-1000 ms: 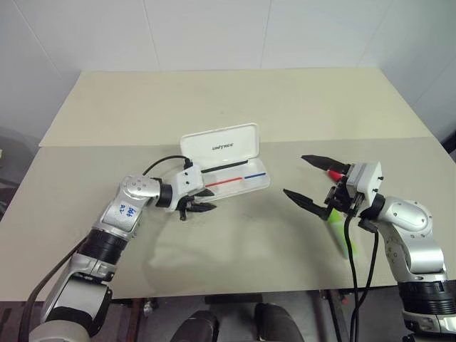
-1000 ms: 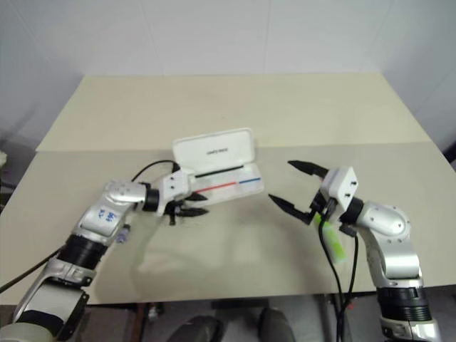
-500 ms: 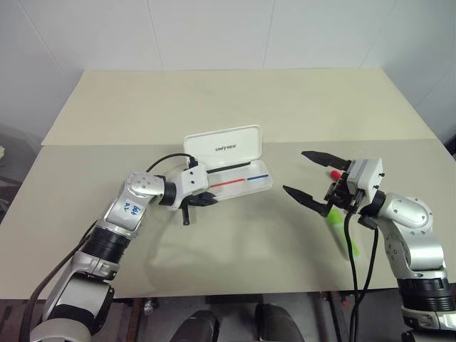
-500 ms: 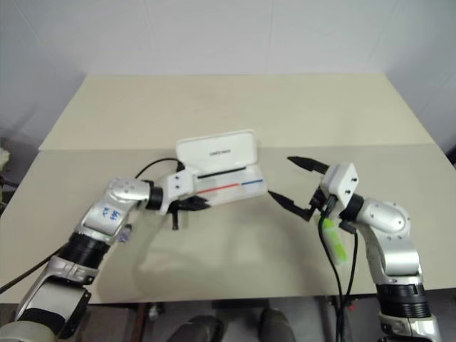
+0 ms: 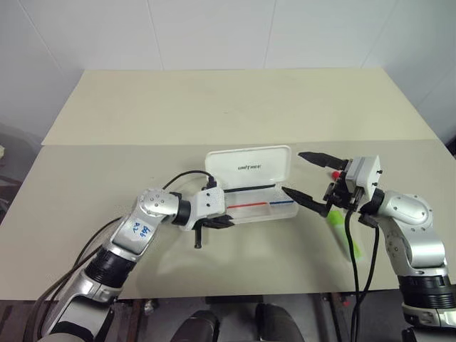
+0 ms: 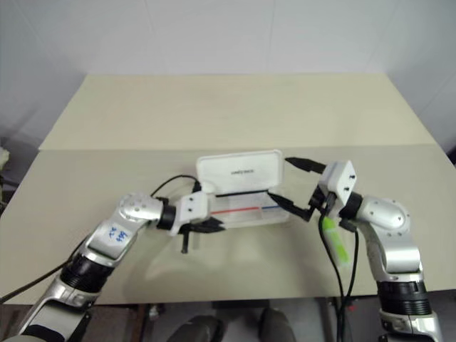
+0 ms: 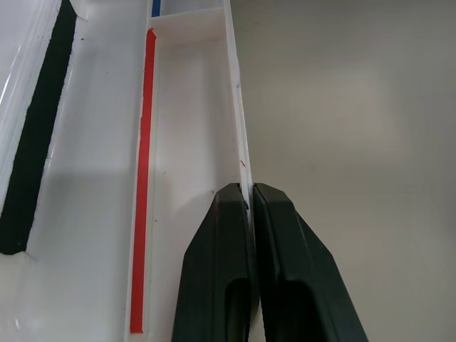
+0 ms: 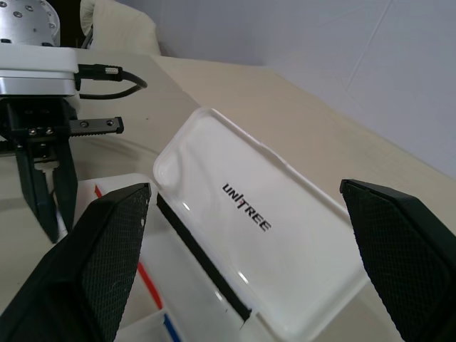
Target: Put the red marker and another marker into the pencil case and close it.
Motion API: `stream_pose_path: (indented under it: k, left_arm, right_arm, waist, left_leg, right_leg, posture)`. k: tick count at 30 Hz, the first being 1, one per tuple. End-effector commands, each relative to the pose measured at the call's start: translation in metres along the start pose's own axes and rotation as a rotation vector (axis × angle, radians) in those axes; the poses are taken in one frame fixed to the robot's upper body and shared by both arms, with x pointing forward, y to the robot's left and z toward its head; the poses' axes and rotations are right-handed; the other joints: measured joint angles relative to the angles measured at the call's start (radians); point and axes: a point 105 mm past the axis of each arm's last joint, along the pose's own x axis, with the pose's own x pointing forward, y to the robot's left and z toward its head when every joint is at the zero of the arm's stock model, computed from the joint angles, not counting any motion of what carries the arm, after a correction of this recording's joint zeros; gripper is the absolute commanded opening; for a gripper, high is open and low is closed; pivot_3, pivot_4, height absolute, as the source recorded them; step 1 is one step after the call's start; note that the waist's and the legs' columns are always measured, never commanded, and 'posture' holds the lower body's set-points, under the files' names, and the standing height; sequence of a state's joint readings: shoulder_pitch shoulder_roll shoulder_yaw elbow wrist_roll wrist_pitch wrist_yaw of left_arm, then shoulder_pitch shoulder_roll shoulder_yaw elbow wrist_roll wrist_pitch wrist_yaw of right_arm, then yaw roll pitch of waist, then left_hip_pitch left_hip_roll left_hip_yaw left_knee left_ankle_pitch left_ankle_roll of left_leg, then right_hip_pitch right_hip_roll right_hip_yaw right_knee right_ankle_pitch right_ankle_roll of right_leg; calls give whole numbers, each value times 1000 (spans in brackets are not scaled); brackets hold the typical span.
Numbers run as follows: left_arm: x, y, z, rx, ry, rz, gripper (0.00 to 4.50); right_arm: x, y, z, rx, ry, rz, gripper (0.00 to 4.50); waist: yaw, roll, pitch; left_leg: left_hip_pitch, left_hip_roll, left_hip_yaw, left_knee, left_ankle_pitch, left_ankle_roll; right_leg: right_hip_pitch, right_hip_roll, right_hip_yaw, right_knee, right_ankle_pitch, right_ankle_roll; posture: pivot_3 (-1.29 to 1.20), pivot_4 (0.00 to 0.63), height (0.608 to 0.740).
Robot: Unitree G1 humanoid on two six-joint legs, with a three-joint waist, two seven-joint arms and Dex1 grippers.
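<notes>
Pale beige boards cover the counter (image 5: 214,107), which runs back to a plain white wall. Near the middle lies the pencil case (image 5: 253,187), open, its lid (image 5: 249,168) propped up on the far side with the dark lettering facing the robot, and its shallow tray toward the near edge showing a red and a blue line.

At the tray's left end, the left gripper (image 5: 221,221) is clenched on the tray's near wall: in the left wrist view its two black fingers (image 7: 217,285) meet with the thin white rim pinched between them. That grip looks meant to steady or reposition the case so that it sits within reach of the other arm. A slim dark stick hangs just below this gripper; what it is cannot be told.

On the right, the right gripper (image 5: 306,178) hovers just beside the case's right end, its fingers spread wide and holding nothing, with the lid framed between them in the right wrist view. Behind it, partly hidden by the wrist, the red marker (image 5: 333,174) shows its red end, and the lime-green highlighter (image 5: 343,235) lies on the counter nearer the front edge. Both are outside the case, so by my reading the loading has not begun.
</notes>
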State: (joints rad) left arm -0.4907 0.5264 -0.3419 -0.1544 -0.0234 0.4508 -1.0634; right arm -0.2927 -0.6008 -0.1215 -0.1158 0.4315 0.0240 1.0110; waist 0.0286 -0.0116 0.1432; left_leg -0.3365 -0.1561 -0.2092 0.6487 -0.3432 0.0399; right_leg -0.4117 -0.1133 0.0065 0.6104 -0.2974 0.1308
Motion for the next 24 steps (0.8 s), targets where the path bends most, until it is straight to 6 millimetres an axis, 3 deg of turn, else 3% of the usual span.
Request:
stream_pose_path:
  k: [1, 9, 14, 20, 24]
  left_arm:
    - [5, -15, 7, 8, -19, -46, 31]
    - [5, -16, -5, -52, 47, -15, 31]
    - [6, -10, -7, -39, 51, 14, 1473]
    - [6, -8, -2, -33, 29, 10, 3552]
    - [8, -13, 8, -30, -28, -16, 3552]
  right_arm:
    - [1, 1, 14, -37, -33, 20, 4500]
    - [2, 1, 13, -34, -35, 19, 4500]
    - [3, -1, 13, -43, -38, 16, 4500]
    - [4, -3, 12, -46, -40, 16, 4500]
    - [5, -3, 12, -48, -40, 17, 4500]
  waist:
    - [0, 0, 0]
    - [0, 0, 0]
    - [-1, 0, 0]
    - [1, 0, 0]
    - [1, 0, 0]
  left_leg:
    - [0, 0, 0, 0, 0, 0]
    - [0, 0, 1, 0, 0, 0]
    - [0, 1, 1, 0, 0, 0]
    - [1, 1, 1, 2, 0, -1]
    - [0, 1, 2, 2, 0, -1]
  right_leg:
    - [0, 0, 0, 0, 0, 0]
    - [0, 0, 0, 0, 0, 0]
    - [0, 0, 0, 0, 0, 0]
    - [1, 0, 0, 0, 0, 0]
    - [2, 0, 0, -1, 0, 0]
  posture:
    - [0, 150, 740]
    - [0, 150, 740]
    - [0, 150, 740]
    - [0, 150, 740]
    - [0, 150, 740]
